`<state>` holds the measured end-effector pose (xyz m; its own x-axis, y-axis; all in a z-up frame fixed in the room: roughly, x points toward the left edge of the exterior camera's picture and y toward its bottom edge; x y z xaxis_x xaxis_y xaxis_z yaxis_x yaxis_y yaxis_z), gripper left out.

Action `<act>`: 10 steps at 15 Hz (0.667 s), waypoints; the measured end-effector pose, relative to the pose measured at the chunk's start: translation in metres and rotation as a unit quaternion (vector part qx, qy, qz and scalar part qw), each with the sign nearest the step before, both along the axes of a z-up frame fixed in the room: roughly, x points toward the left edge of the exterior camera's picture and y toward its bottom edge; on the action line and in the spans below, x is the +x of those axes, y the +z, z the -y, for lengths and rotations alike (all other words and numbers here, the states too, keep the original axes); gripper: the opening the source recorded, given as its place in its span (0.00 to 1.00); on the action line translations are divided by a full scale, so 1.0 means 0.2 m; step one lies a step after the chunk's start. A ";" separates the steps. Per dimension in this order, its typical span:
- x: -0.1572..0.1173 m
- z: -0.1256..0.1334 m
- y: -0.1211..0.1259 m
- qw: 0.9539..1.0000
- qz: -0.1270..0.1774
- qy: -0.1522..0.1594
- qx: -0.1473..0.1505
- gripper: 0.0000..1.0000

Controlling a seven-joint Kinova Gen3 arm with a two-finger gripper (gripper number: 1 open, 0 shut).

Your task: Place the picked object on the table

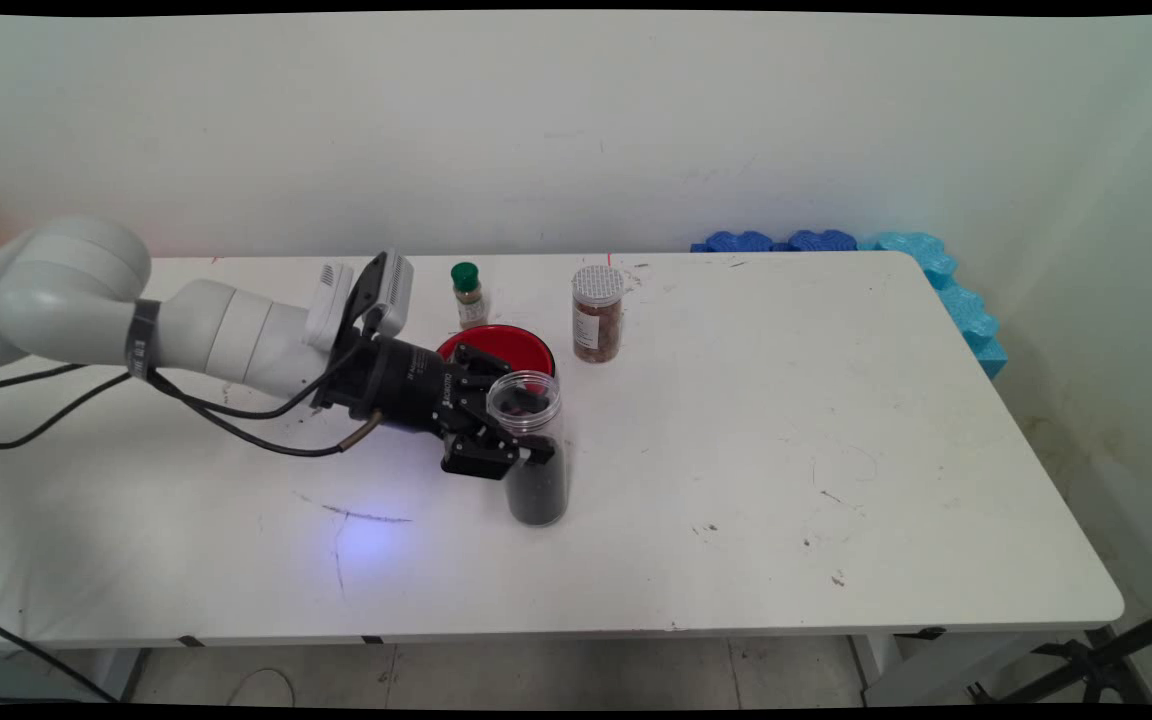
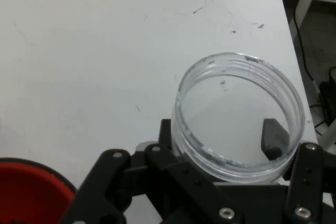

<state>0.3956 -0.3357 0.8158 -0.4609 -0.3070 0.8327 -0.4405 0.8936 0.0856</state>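
Observation:
A clear lidless jar [image 1: 537, 470] with dark contents in its lower part stands on the white table [image 1: 786, 450], left of centre. My black gripper [image 1: 524, 428] reaches in from the left and is shut on the jar's upper wall, just under the rim. The hand view looks down into the jar's open mouth [image 2: 239, 114], and my gripper [image 2: 220, 139] has a finger on either side of it; one fingertip [image 2: 274, 139] shows through the clear wall. A red bowl [image 1: 511, 347] sits right behind the gripper, and its edge [image 2: 26, 187] shows at the lower left of the hand view.
A small bottle with a green cap [image 1: 467, 294] stands behind the red bowl. To its right is a taller jar with a pale perforated lid and brown contents [image 1: 597, 314]. Blue foam pieces [image 1: 941, 275] line the table's far right corner. Black cables [image 1: 236, 420] hang from the arm.

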 end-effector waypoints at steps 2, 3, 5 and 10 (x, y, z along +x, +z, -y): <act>0.00 0.00 -0.01 1.000 0.001 0.001 0.001 0.00; 0.01 0.00 -0.02 1.000 0.001 0.002 0.001 0.00; 0.01 0.00 -0.03 1.000 0.001 0.003 0.001 0.00; 0.02 0.00 -0.04 1.000 0.000 0.009 0.002 1.00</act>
<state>0.4000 -0.3367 0.8080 -0.4553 -0.3189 0.8313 -0.4563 0.8853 0.0896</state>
